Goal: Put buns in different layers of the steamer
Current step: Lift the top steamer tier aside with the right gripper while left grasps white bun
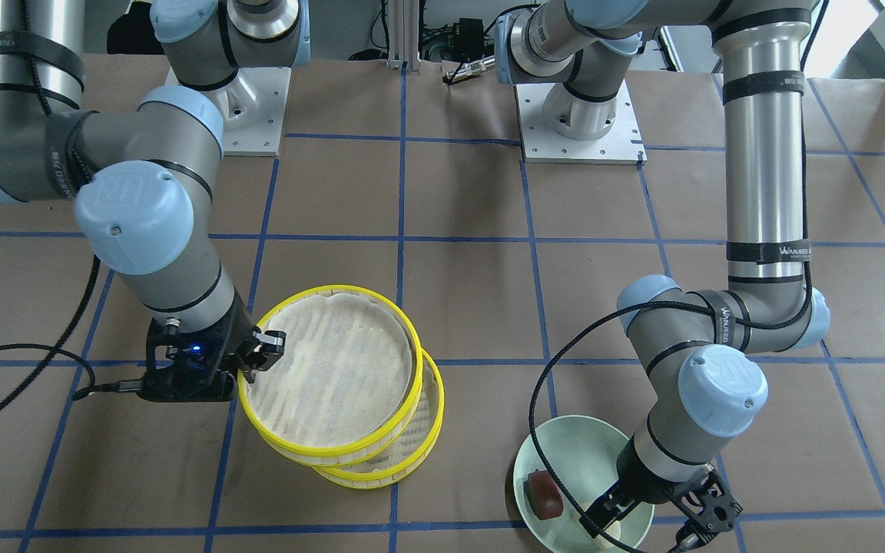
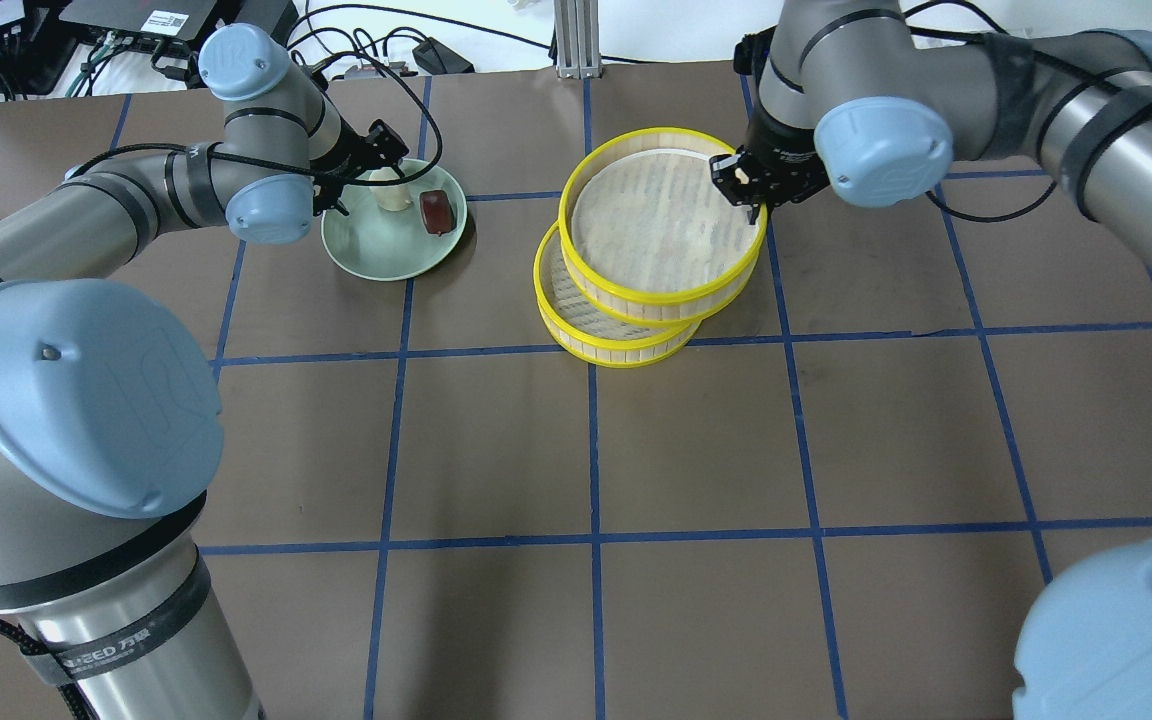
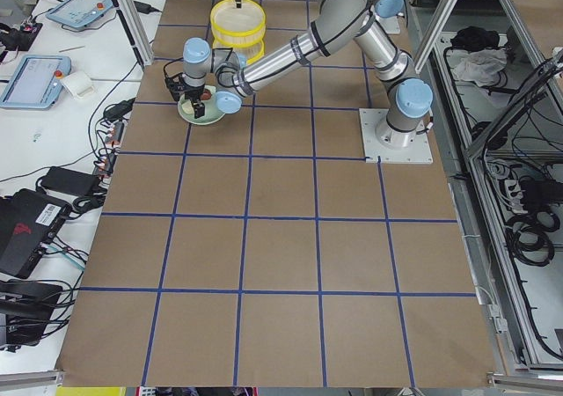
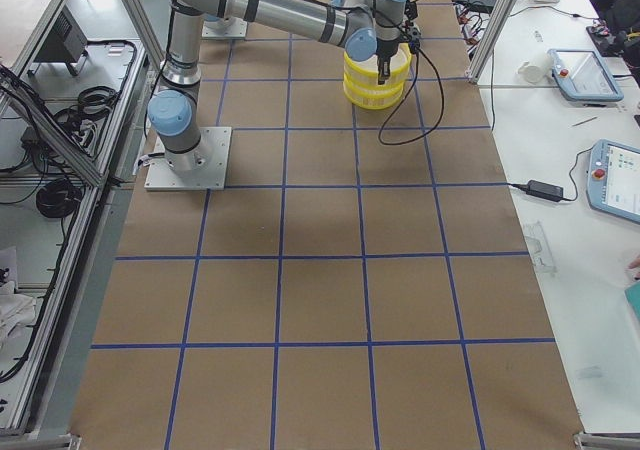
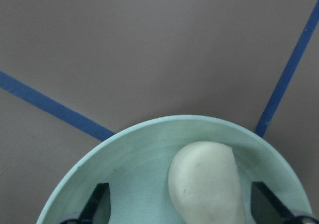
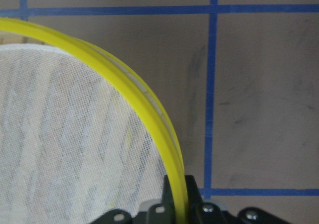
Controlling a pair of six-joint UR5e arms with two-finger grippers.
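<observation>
Ideally, the left pincer [image 5: 182, 206], spread wide astride the white bun [image 5: 207, 184] on the green plate [image 5: 149, 127], closes gently across the bun's narrow width and lifts straight up, clear of the brown bun [image 1: 545, 493] beside it. The right pincer [image 2: 741, 185] grips the upper tray [image 2: 661, 296] by its yellow rim, offset over the lower tray [image 2: 616, 360]. The lower tray sits near the far edge of the table [image 2: 596, 450], the upper one held above it, both cloth-lined, pale-slatted, empty.
</observation>
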